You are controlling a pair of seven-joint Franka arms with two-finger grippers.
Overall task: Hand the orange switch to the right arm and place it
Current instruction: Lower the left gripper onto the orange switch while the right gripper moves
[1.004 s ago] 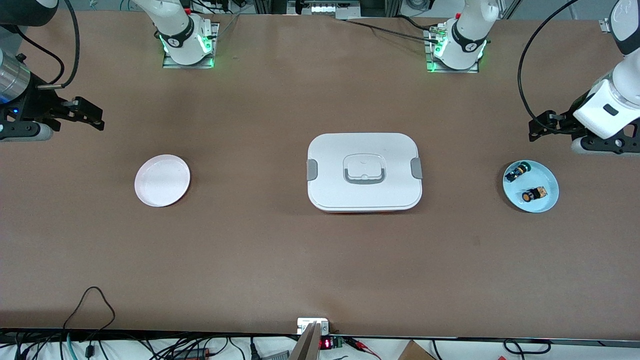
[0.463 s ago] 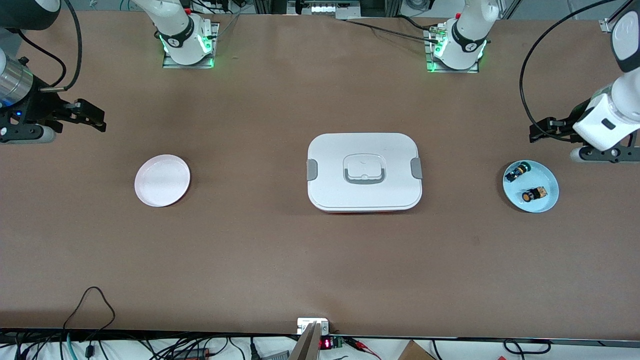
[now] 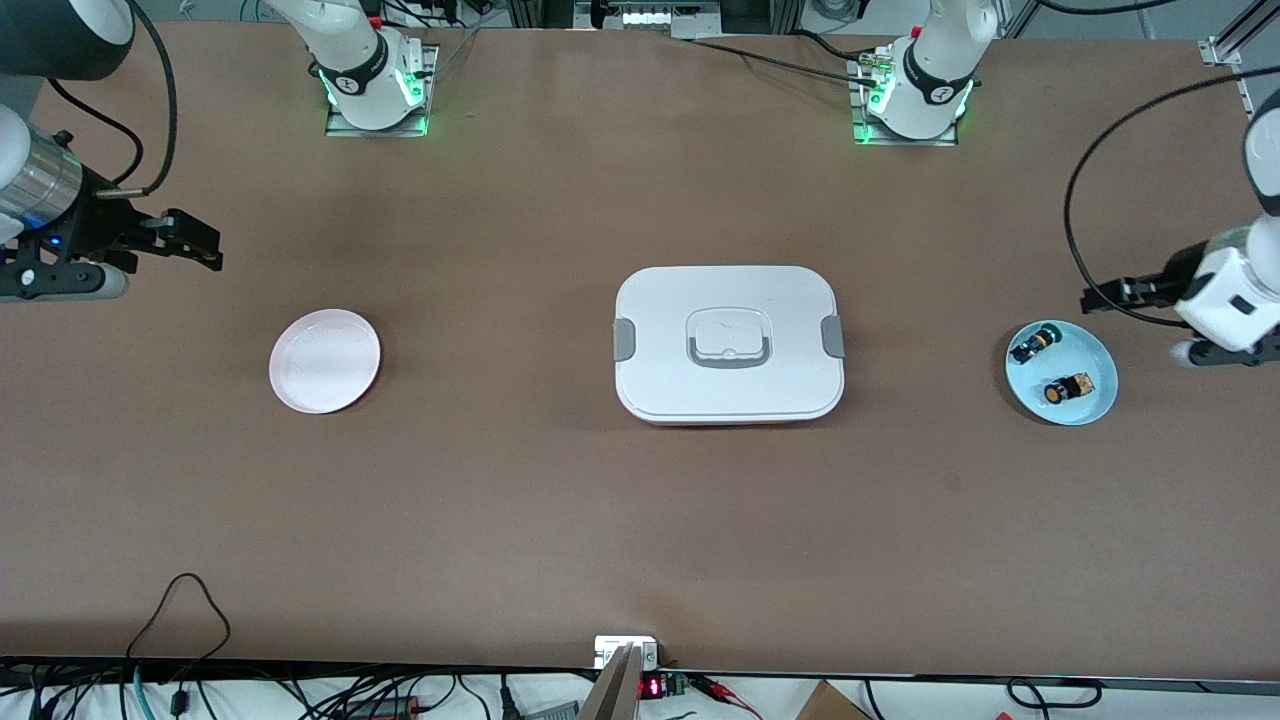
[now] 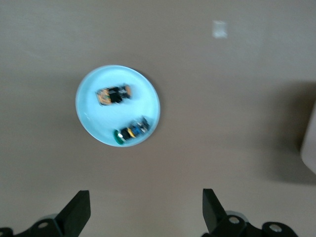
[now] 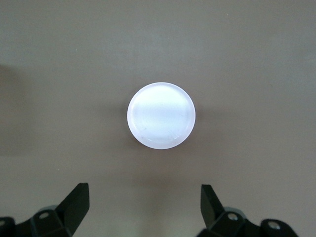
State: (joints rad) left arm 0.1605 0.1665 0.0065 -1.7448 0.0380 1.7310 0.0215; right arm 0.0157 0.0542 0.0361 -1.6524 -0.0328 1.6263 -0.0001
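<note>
The orange switch (image 3: 1067, 389) lies on its side in a light blue plate (image 3: 1090, 350) near the left arm's end of the table. A green-capped switch (image 3: 1033, 343) lies beside it in the same plate. My left gripper (image 3: 1097, 298) is open and empty, up in the air beside the plate's rim. The left wrist view shows the plate (image 4: 94, 118), the orange switch (image 4: 113, 95), the green switch (image 4: 131, 132) and the open gripper (image 4: 146, 210). My right gripper (image 3: 205, 246) is open and empty over bare table near the right arm's end; it also shows in the right wrist view (image 5: 144, 207).
An empty white plate (image 3: 325, 361) sits toward the right arm's end and also shows in the right wrist view (image 5: 161, 115). A white lidded box (image 3: 728, 343) with grey clips stands mid-table. Cables run along the table edge nearest the front camera.
My left gripper has moved closer to the blue plate and toward the left arm's end of the table. My right gripper has shifted slightly toward the white plate.
</note>
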